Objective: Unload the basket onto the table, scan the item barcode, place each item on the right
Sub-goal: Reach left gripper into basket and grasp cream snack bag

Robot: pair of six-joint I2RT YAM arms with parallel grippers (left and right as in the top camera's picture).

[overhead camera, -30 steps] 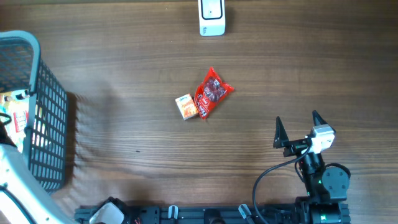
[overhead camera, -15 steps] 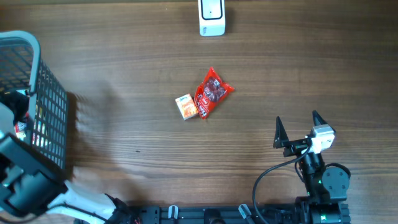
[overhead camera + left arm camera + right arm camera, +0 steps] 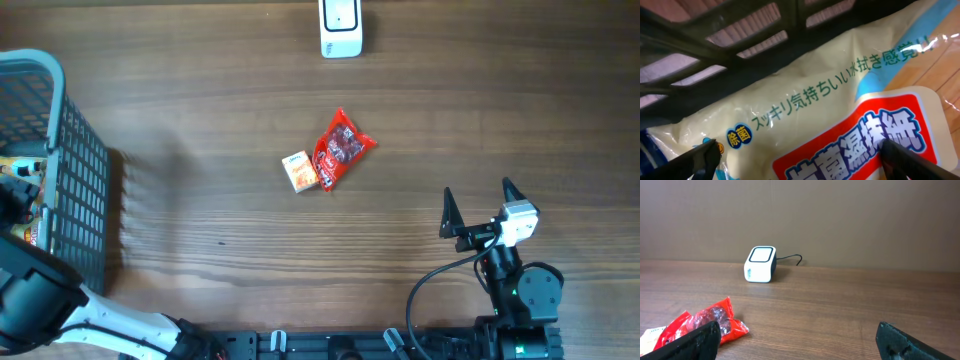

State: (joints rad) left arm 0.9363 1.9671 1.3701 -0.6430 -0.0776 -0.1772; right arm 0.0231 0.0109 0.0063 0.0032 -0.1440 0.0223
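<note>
Down inside the basket [image 3: 85,170], half cut off overhead, we see the left gripper [image 3: 802,159] spread wide over a wipes pack [image 3: 830,95], no telling if it's touching; right gripper [image 3: 478,208] gapes too, empty.

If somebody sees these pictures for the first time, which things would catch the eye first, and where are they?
Most likely the bright red snack packet in the middle of the wooden table, with a small orange box close beside it. Next come the white scanner at the far edge and the dark mesh basket at the left edge. In the left wrist view, a wipes pack with Japanese print fills the picture.
</note>
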